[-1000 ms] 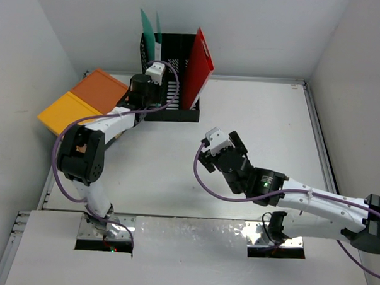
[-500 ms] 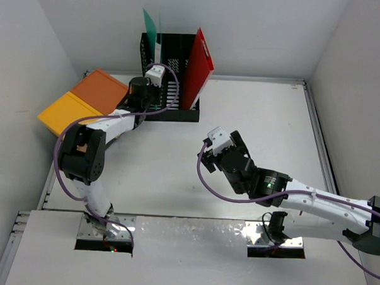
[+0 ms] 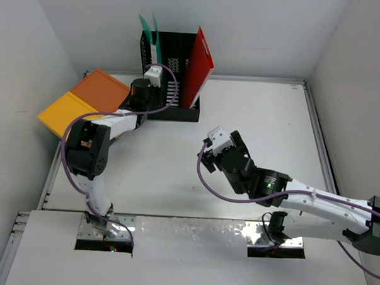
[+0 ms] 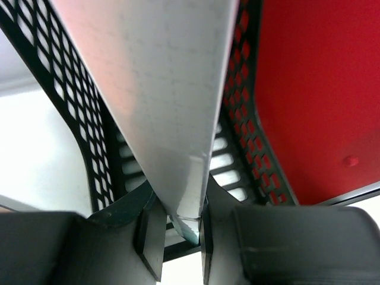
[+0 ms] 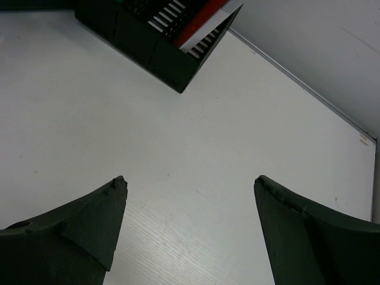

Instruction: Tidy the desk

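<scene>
**Left arm holds the folder at the rack; right arm waits over mid-desk**

We found the left gripper (image 4: 181,228) clamped on the lower corner of a thin folder (image 4: 172,89), its pads pressed against both faces. The folder read pale grey in the wrist view and teal from above (image 3: 146,28). Its long axis ran away from the jaws, rising steeply over the left end of the black mesh file rack (image 3: 172,110). In the wrist view the mesh wall (image 4: 83,119) lay just beyond the folder on the left. We could not tell whether its bottom edge sat inside a compartment or hung above one.

The rack stood at the far edge of the desk (image 3: 260,120), against the back wall. A red folder (image 3: 200,64) leaned upright in its right compartment, close beside the held sheet in the wrist view (image 4: 309,89). An orange folder and a yellow folder lay at the far left corner, near the rack; nothing of their contents showed.

The right gripper (image 3: 216,142) hung over the bare middle of the desk with its jaws wide apart and nothing between them, well apart from the rack. The left arm was clearly the nearer. We judged that the coming move would turn on keeping the folder upright and in line with the left slot, clear of the red folder.
</scene>
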Tool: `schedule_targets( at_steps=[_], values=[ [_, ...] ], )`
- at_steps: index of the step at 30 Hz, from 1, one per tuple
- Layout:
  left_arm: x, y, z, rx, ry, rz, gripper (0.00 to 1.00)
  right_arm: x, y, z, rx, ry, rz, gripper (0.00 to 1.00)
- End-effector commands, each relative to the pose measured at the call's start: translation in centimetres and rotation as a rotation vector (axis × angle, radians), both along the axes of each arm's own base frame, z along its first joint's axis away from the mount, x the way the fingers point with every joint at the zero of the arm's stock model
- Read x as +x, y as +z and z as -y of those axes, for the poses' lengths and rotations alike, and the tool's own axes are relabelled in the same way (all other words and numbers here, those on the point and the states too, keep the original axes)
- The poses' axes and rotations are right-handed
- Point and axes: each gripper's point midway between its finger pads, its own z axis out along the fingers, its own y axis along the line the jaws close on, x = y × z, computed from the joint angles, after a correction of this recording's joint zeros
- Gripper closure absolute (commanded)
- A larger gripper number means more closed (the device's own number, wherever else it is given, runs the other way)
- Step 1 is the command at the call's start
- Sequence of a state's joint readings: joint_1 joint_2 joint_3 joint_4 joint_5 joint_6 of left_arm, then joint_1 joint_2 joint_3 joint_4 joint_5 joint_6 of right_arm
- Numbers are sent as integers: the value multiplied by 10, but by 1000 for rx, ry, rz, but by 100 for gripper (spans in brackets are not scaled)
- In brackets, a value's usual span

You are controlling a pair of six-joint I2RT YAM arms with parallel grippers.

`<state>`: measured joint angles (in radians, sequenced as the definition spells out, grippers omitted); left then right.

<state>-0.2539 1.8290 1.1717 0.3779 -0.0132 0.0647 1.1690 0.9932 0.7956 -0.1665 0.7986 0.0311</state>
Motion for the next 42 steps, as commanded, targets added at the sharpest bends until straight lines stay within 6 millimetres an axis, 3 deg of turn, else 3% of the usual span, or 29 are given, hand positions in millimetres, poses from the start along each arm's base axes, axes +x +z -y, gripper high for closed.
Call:
schedule_targets(
  at_steps=[1, 4, 11, 12, 14, 15, 16, 17, 23, 25, 27, 29, 30, 31, 33, 34, 36, 37, 38, 39, 41, 42],
  values=[
    [18, 18, -7, -54, 42, 76, 100, 0, 15, -6, 66, 4, 10, 15],
    [17, 14, -9, -15, 35, 94, 100, 0, 15, -8, 63, 8, 10, 15],
    [9, -18, -11, 16, 26, 12, 100, 2, 13, -11, 47, 14, 7, 15],
    [7, -18, -10, 14, 24, 4, 97, 2, 12, -12, 47, 14, 6, 15],
    [3, -15, -9, 10, 9, -13, 77, 2, 10, -13, 46, 15, 0, 15],
    [1, -12, -9, 8, 9, -17, 53, 1, 9, -15, 49, 23, -3, 15],
    [-4, -7, -6, 3, -13, -24, 42, 1, 9, -15, 53, 25, -6, 15],
    [-7, -3, -5, 1, -23, -25, 22, 0, 8, -16, 54, 29, -9, 15],
    [-27, 37, -12, 15, -18, -4, 0, 0, -3, -13, 47, 17, -20, 14],
    [-36, 58, -14, 21, -19, -5, 0, 0, -5, -12, 49, -1, -33, 13],
    [-42, 78, -16, 20, -21, 5, 0, 6, -21, -5, 12, -34, -80, 12],
    [-56, 102, -19, 30, -26, 6, 0, 8, -41, -6, 24, -19, -178, 10],
    [-73, 103, -23, 49, -30, -44, 0, 19, -59, 3, 42, -61, -243, 10],
    [-80, 110, -25, 57, -32, -53, 0, 16, -72, -5, 66, -5, -320, 8],
    [-97, 128, -30, 81, -41, -63, 0, 27, -87, 8, 68, -59, -361, 8],
    [-116, 133, -38, 109, -36, -88, 0, 31, -93, 13, 59, -80, -370, 7],
    [-137, 127, -48, 150, -23, -123, 0, 34, -101, 16, 93, -71, -405, 6],
    [-154, 132, -61, 188, 5, -119, 0, 42, -114, 33, 129, -119, -447, 5],
    [-165, 125, -66, 214, 8, -133, 0, 43, -119, 30, 184, -90, -489, 3],
    [-206, 98, -87, 303, 19, -173, 0, 48, -146, 65, 240, -206, -548, 1],
    [-220, 73, -93, 334, 13, -221, 0, 50, -147, 72, 257, -224, -540, 1],
    [-238, 74, -101, 362, 21, -204, 0, 45, -162, 86, 265, -269, -564, 1]
  ],
)
